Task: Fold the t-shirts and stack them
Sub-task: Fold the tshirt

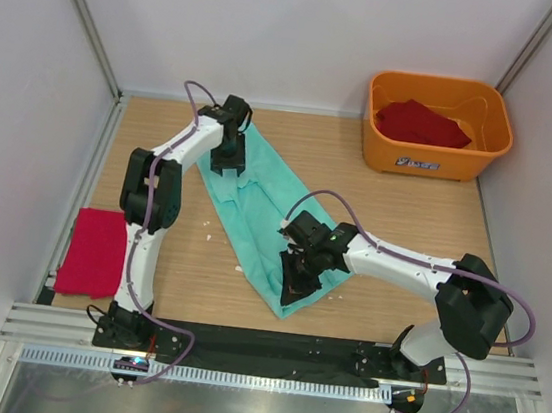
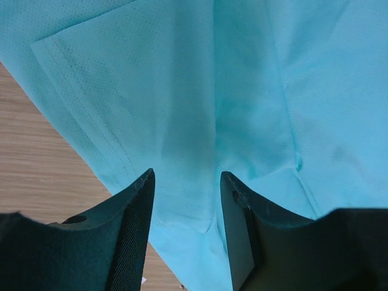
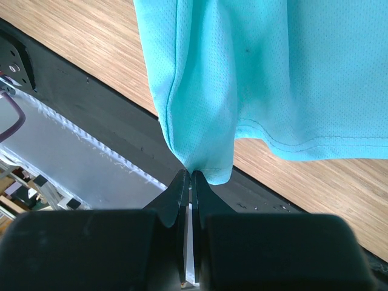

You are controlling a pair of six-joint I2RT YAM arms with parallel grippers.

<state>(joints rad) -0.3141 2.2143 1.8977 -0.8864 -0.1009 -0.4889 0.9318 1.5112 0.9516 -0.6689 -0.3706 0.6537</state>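
The mint-green t-shirt [image 1: 255,214] lies as a long, loosely bunched strip running diagonally across the table. My left gripper [image 1: 227,163] hovers over its far end. In the left wrist view the left gripper [image 2: 187,182] has its jaws apart, with the shirt [image 2: 242,91] under them. My right gripper [image 1: 297,282] is at the shirt's near end. In the right wrist view the right gripper [image 3: 191,174] is shut on a pinched edge of the shirt [image 3: 242,73], which is lifted off the table. A folded deep red t-shirt [image 1: 94,250] lies at the table's left edge.
An orange plastic tub [image 1: 433,155] stands at the back right with another deep red shirt [image 1: 422,124] inside. A black strip and metal rail [image 1: 268,352] run along the near edge. White walls close in on the left, back and right.
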